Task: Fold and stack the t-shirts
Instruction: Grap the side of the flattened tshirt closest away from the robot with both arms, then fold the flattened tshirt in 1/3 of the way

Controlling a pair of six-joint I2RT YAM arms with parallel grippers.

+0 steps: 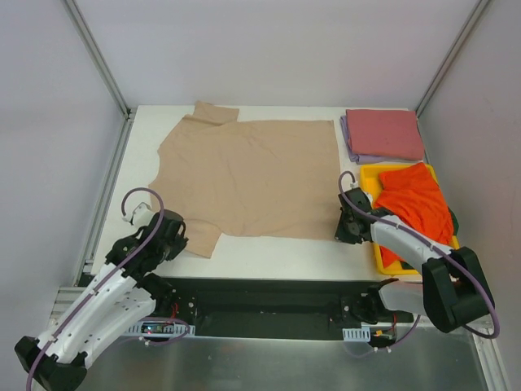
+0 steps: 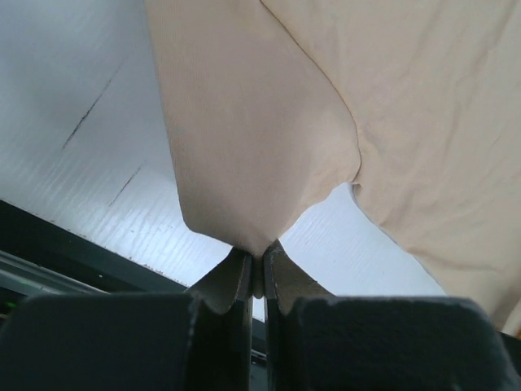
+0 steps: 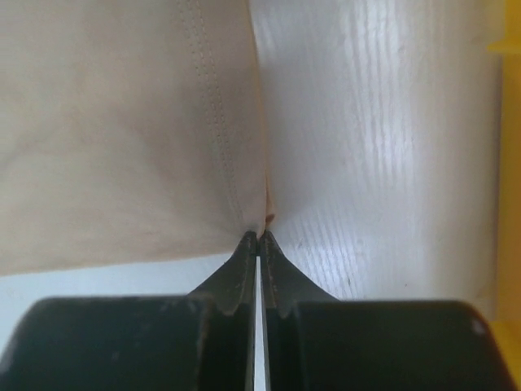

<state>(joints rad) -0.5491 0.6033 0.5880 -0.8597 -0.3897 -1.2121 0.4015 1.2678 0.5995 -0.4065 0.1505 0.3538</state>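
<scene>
The tan cloth short-sleeved t-shirt [image 1: 252, 175] lies spread flat across the middle of the white worktop [image 1: 269, 252], with its neck toward the left edge. The left pincer [image 2: 257, 259] is pressed together on the shirt's near-left corner. The right pincer [image 3: 259, 238] is pinching the shirt's near-right hem corner. To the right, the yellow plastic tray [image 1: 370, 173] holds a crumpled bright orange-red t-shirt [image 1: 415, 199]. Beyond the tray, at the far right corner, a folded dusty pink-red t-shirt [image 1: 383, 133] rests on a folded lavender t-shirt [image 1: 348, 140]. Only the top view shows the tray's contents and this stack. The left wrist view shows the gripped cloth gathered into a raised fold. The right wrist view shows the stitched hem and a sliver of the tray's edge.
</scene>
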